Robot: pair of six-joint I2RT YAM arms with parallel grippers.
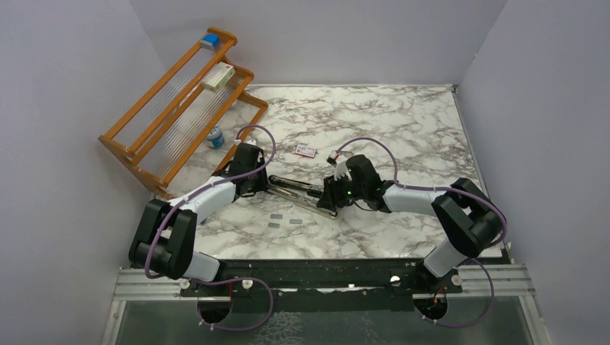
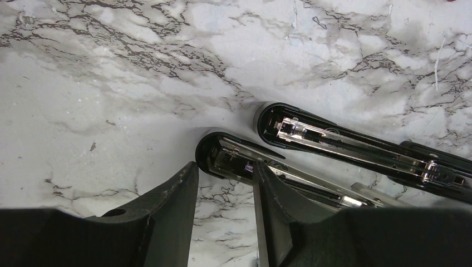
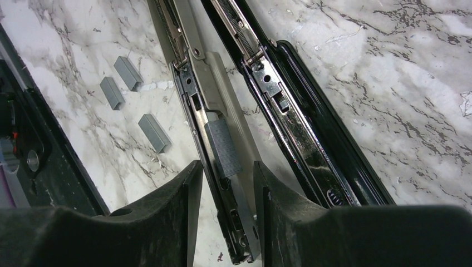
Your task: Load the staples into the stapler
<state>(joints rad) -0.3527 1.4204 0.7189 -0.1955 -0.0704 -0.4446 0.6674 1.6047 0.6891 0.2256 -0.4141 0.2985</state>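
From above, the stapler (image 1: 302,192) lay opened flat on the table (image 1: 403,122) between the left claw (image 1: 265,185) and the right claw (image 1: 332,194), with loose staples (image 1: 284,219) just near of it. In the left wrist view, that claw seemed part open over the stapler's nose. In the right wrist view, the fingers (image 3: 167,217) straddled the rail (image 3: 192,105) around what looked like a seated staple strip (image 3: 222,147); I could not tell whether they gripped, and closing the stapler apparently remained.

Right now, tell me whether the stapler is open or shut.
Open. The stapler lies with its two halves splayed apart on the marble, and its silver rail is exposed in both wrist views.
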